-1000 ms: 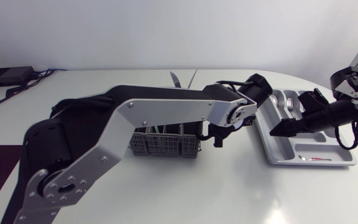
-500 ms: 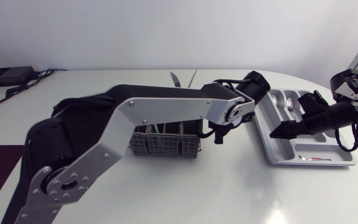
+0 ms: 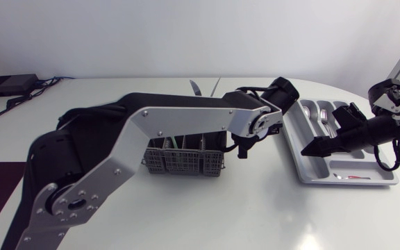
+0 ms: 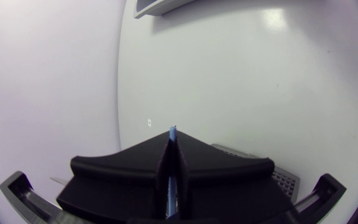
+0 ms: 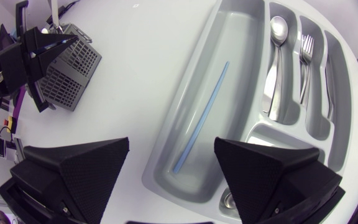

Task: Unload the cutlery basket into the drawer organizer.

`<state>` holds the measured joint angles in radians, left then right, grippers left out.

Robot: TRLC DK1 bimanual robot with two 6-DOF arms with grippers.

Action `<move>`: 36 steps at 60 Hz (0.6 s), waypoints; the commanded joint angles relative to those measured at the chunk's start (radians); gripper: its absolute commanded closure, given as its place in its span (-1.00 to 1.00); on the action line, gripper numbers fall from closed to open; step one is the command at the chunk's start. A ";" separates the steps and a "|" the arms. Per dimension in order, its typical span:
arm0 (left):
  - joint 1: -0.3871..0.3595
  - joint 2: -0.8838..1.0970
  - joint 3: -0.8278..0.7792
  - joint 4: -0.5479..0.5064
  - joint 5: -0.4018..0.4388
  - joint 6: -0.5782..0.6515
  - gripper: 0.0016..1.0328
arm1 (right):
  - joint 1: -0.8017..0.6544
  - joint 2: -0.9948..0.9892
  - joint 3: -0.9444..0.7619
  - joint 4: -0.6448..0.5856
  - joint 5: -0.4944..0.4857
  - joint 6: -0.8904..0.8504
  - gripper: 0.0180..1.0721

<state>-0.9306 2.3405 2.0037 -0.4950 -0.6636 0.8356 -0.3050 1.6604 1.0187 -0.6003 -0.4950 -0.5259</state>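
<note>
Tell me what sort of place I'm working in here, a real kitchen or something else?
Probably a lab or test bench, not a kitchen: a plain white table, a cutlery basket standing on it, and the drawer organizer lying loose on the tabletop rather than in a drawer.

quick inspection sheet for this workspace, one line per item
surface: white table, no spills seen
job's things: cutlery basket partly hidden by left arm; organizer holds blue stick, spoon, fork in separate compartments
clutter: black box at far left
grippers: left gripper shut on thin blue item; right gripper open above organizer
cables: cables trail from the box
surroundings: white wall behind the table
</note>
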 commanded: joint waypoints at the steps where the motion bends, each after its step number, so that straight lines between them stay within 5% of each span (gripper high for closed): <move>1: -0.001 -0.001 0.024 0.006 -0.011 0.020 0.94 | -0.003 -0.017 -0.025 0.005 -0.005 -0.022 -0.88; 36: -0.001 -0.075 0.029 0.024 -0.010 0.086 0.94 | 0.014 -0.034 -0.037 0.004 -0.001 -0.016 -0.88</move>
<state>-0.9306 2.3135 2.0037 -0.4751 -0.6636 0.8810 -0.3000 1.6466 1.0073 -0.5983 -0.4942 -0.5285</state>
